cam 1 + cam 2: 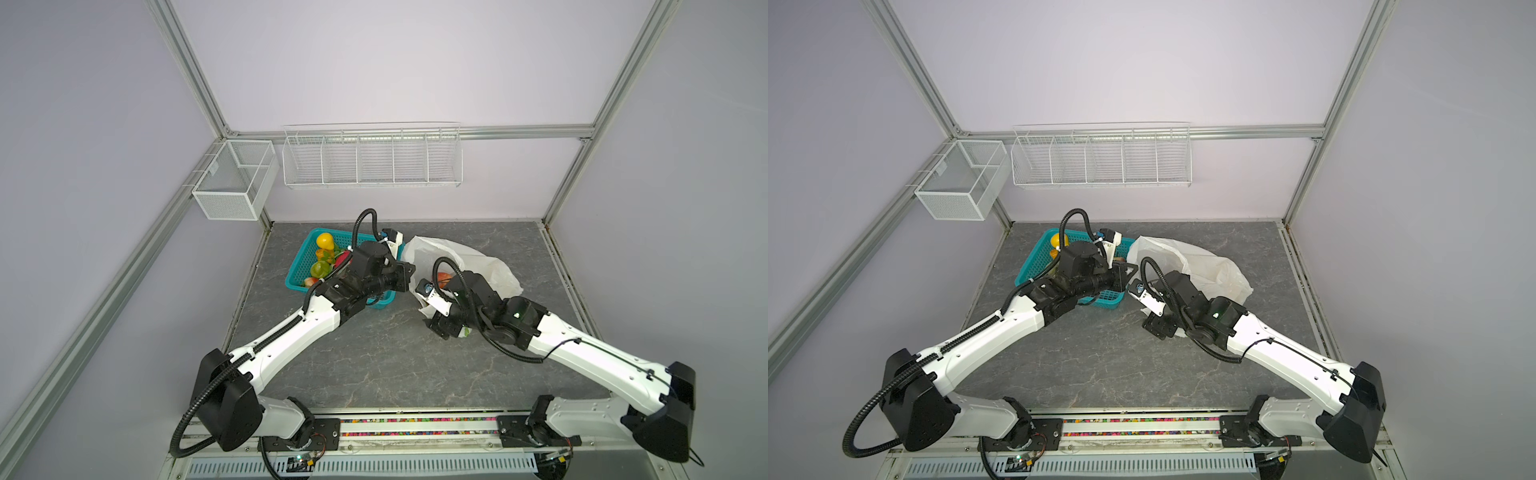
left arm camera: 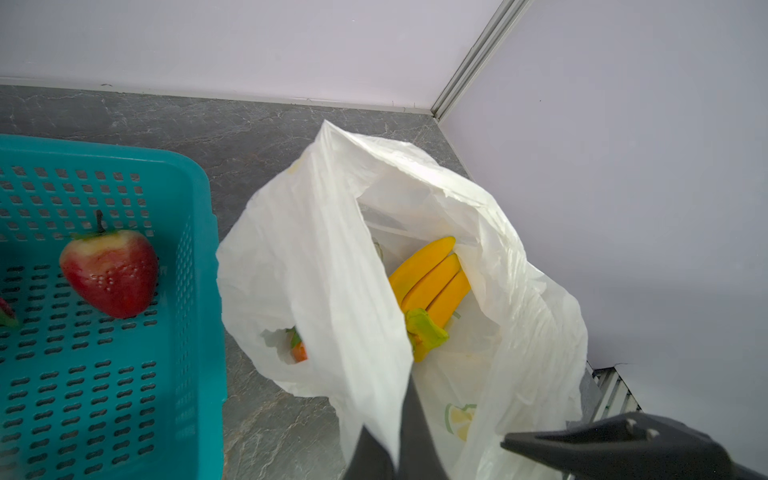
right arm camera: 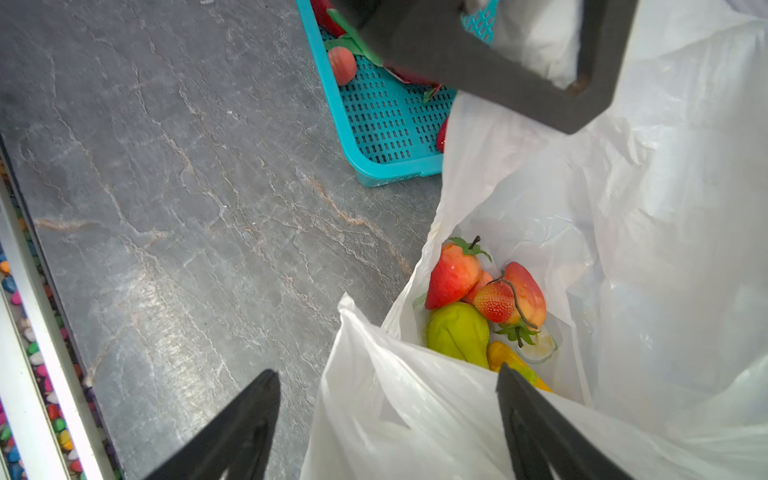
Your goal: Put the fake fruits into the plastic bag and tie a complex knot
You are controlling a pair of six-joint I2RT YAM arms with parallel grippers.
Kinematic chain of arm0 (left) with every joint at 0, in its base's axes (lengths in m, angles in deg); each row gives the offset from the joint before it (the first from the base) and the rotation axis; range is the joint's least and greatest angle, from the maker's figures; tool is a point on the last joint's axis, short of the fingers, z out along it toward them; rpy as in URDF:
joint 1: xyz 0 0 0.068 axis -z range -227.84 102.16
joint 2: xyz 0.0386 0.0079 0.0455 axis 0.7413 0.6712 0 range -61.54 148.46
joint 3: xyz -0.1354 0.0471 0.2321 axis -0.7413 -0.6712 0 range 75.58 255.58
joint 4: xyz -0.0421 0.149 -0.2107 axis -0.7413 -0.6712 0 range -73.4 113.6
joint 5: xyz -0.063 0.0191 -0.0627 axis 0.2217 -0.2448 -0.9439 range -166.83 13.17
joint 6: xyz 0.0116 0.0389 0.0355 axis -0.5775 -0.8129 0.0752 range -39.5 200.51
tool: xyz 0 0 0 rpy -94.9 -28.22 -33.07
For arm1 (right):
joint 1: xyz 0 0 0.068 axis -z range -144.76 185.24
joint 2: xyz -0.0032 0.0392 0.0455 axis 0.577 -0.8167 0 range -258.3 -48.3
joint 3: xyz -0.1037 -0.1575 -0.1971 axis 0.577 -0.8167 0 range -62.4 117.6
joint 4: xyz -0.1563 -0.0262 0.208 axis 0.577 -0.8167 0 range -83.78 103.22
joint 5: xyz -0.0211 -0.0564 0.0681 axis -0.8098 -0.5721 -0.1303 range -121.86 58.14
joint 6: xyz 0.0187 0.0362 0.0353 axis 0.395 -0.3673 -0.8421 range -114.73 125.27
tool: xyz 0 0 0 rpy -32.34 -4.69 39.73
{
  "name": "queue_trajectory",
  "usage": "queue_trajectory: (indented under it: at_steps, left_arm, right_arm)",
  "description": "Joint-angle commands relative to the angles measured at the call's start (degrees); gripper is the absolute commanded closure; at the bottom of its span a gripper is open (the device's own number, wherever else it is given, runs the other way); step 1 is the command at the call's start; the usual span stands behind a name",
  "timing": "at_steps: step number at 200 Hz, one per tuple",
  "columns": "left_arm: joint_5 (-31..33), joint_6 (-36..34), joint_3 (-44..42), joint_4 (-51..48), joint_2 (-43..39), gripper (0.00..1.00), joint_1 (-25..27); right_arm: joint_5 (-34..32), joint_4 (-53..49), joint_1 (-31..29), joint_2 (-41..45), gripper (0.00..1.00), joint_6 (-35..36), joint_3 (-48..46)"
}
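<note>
The plastic bag (image 1: pixel 465 266) lies open on the table, right of the teal basket (image 1: pixel 303 266). My left gripper (image 2: pixel 399 432) is shut on the bag's near rim (image 2: pixel 332 291) and holds it up. Inside the bag lie yellow bananas (image 2: pixel 432 282), strawberries (image 3: pixel 453 276) and a green fruit (image 3: pixel 457 332). My right gripper (image 3: pixel 386 386) is open, with the bag's lower edge (image 3: pixel 415 415) between its fingers but not pinched. More fake fruits stay in the basket: a strawberry (image 2: pixel 110 270), a yellow one (image 1: pixel 324 240) and a green one (image 1: pixel 319 269). No knot is in view.
The left arm (image 1: pixel 365 274) reaches over the basket's right half. A white mesh box (image 1: pixel 235 178) hangs on the left wall and a wire rack (image 1: pixel 372 160) on the back wall. Grey table surface (image 1: pixel 374 361) spreads in front of both grippers. The right wall stands to the right of the bag.
</note>
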Motion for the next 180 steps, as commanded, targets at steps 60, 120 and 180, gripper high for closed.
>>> queue_trajectory:
  at_steps: [60, 120, 180]
  left_arm:
    - [-0.74, 0.94, 1.69, -1.05, -1.40, 1.00, -2.20]
    - [-2.95, 1.66, 0.95, -2.13, -3.35, 1.00, -5.20]
    - [-3.63, 0.07, 2.55, -4.46, -7.56, 1.00, -5.98]
  right_arm:
    - [-19.32, 4.83, -3.41, -6.23, 0.23, 7.29, -2.81]
    - [-17.66, 7.83, -1.65, -0.94, 0.93, 6.72, -4.06]
    - [3.51, 11.96, 10.34, 12.41, 0.94, -6.28, -0.96]
